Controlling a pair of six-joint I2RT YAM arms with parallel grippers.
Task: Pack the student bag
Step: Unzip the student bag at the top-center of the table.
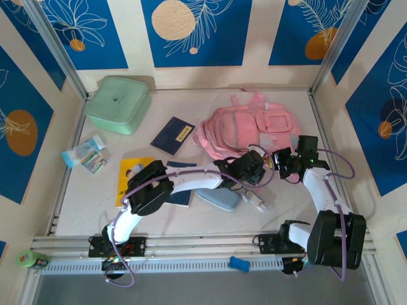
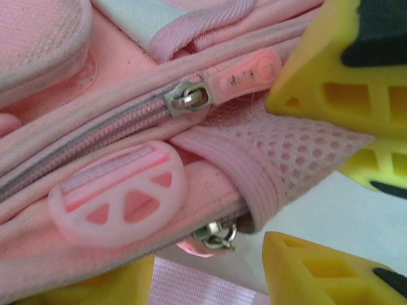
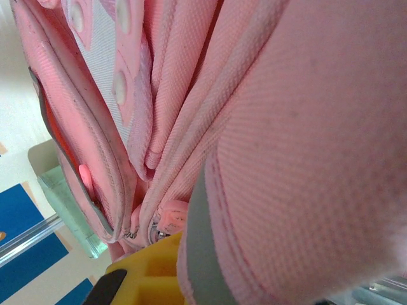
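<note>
Got the student bag [image 1: 251, 127] lying on the desk [image 1: 210, 105], far right part, long axis roughly side to side, just beyond both arms. Right tool [image 1: 280, 165] clenched at the near edge, looks like on a fold of the pink fabric. Left tool [image 2: 286, 171] hard up against that same edge, fingers [image 2: 331, 70] apart, nothing pinched. Zipper pull [image 2: 249, 73] just beside the right tool's fingers, zipper track slanting away down-left from there. Guessing next comes closing on that pull and dragging along the track, so a left-arm job. Could easily slip off such a small tab.
</note>
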